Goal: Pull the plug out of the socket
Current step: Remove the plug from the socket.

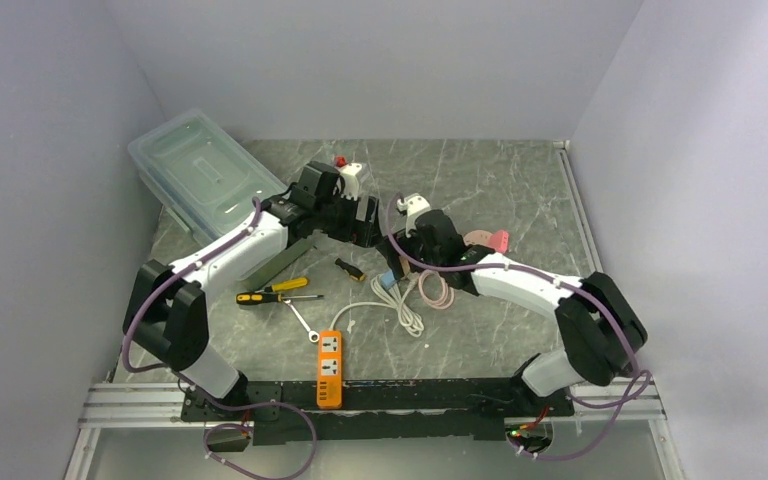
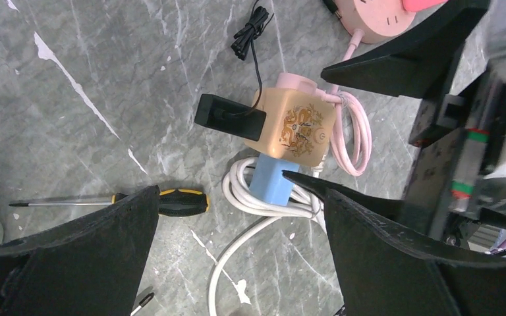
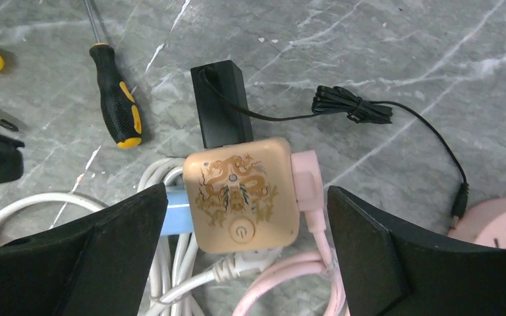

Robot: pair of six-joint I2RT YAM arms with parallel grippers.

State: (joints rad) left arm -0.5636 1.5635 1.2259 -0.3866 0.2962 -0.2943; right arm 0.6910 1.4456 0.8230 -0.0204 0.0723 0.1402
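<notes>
Your right gripper [image 3: 247,194] hangs with jaws spread wide, flanking the beige cube socket [image 3: 240,210]. The black plug [image 3: 219,105] sits in one side face, with bare tabletop [image 3: 402,52] beyond it. Your left gripper [image 2: 221,187] hovers nearby, jaws also spread.

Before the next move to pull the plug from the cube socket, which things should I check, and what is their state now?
1. Left hand open: ok.
2. Right hand open: ok.
3. Cube socket between the right hand's fingers: ok.
4. Black plug out of the socket: not ok, it sits in the socket's side.
5. Cables free of the socket: not ok, the white cable and the pink cable lie coiled against it.
6. Screwdriver apart from the black plug: ok.
</notes>
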